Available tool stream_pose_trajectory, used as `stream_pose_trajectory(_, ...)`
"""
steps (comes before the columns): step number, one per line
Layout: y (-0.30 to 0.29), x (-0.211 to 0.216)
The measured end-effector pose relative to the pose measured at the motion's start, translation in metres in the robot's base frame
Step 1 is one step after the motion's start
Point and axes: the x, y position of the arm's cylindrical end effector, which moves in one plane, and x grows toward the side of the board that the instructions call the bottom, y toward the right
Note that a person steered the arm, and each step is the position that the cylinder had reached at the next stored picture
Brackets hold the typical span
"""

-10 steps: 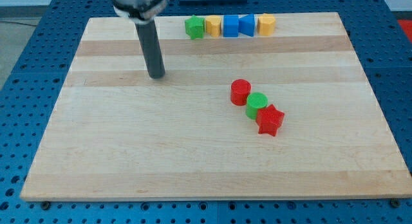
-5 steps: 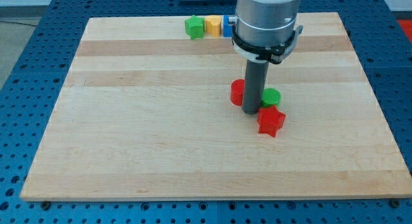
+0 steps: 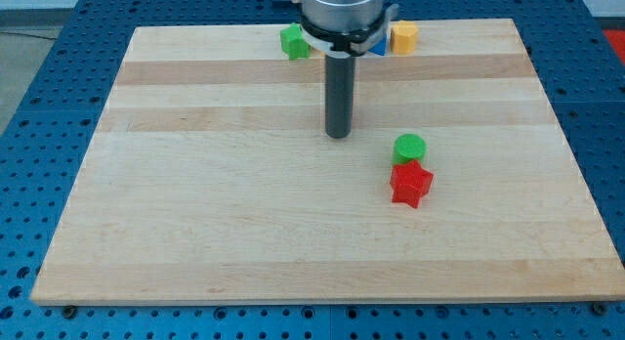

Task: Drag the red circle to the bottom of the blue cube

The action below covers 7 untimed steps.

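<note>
My tip (image 3: 339, 135) rests on the board a little above its middle, left of and slightly above the green circle (image 3: 410, 148). The red circle does not show anywhere; the rod (image 3: 339, 91) and the arm's body hide the strip of board behind them. The blue cube is also hidden behind the arm's body at the view's top. Only a sliver of a blue block (image 3: 377, 47) shows at the body's right edge.
A red star (image 3: 410, 184) touches the green circle from below. In the top row, a green block (image 3: 293, 40) shows left of the arm and a yellow block (image 3: 402, 35) right of it. The wooden board (image 3: 195, 233) lies on a blue perforated table.
The rod moved from beside the red circle and green circle to the upper left. The red circle is gone from its spot left of the green circle and no longer shows.
</note>
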Motion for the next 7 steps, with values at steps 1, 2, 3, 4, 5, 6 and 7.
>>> stream_pose_trajectory(1,-0.005,-0.019)
stream_pose_trajectory(2,-0.005,-0.04)
stream_pose_trajectory(3,-0.005,-0.059)
stream_pose_trajectory(4,-0.005,-0.068)
stream_pose_trajectory(5,-0.005,-0.072)
stream_pose_trajectory(6,-0.003,-0.077)
stream_pose_trajectory(7,0.005,-0.079)
